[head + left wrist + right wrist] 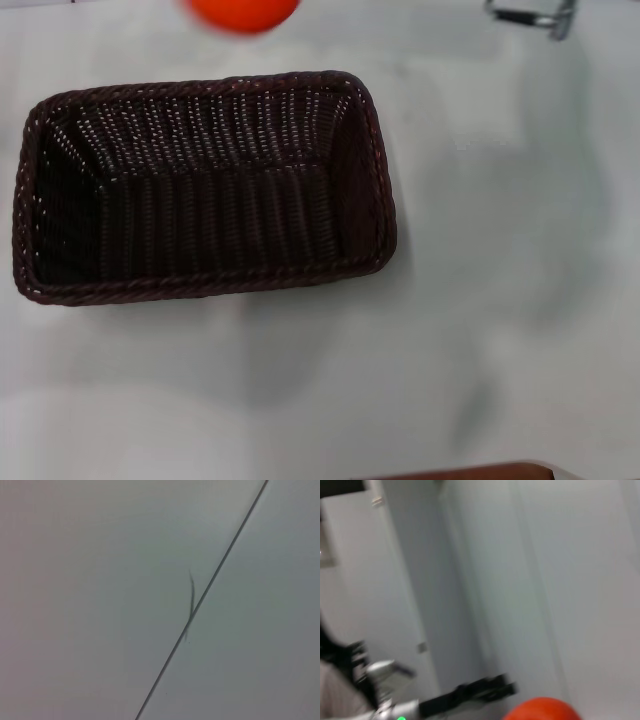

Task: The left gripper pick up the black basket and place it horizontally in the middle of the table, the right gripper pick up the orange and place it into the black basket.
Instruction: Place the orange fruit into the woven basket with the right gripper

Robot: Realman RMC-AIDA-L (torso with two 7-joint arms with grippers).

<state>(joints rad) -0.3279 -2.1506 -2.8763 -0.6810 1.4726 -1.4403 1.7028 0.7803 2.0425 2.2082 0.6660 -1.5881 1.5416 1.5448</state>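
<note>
black basket (200,185): lies lengthwise across the white table (520,300), open side up and empty. its long sides run left to right.
step in hand: judged, the basket placement looks done. the orange step is under way and not yet done.
left gripper: not shown in any view. the left wrist view holds only a plain pale surface crossed by a thin dark line, so i cannot tell whether its pincer is apart or together.
orange (243,12): held by the right gripper high over the table, just beyond the basket's far rim, about midway along it, apart from the rim and outside the basket. it is cut by the edge of the head view. the right wrist view also catches it (542,710), low and close.
black bar (470,694): seen beside the orange in the right wrist view, running to a silver part. i cannot tell which arm it belongs to.
grey-and-black metal piece (530,18): beyond the basket's far right corner, well apart from it. what it is, i cannot tell.
right gripper: no fingers that are clearly its own are shown, but its pincer is closed on the orange.
next move calls for: judged, the right gripper should carry the orange clear of the braided far rim and let go low inside the basket, since a round fruit will roll.
</note>
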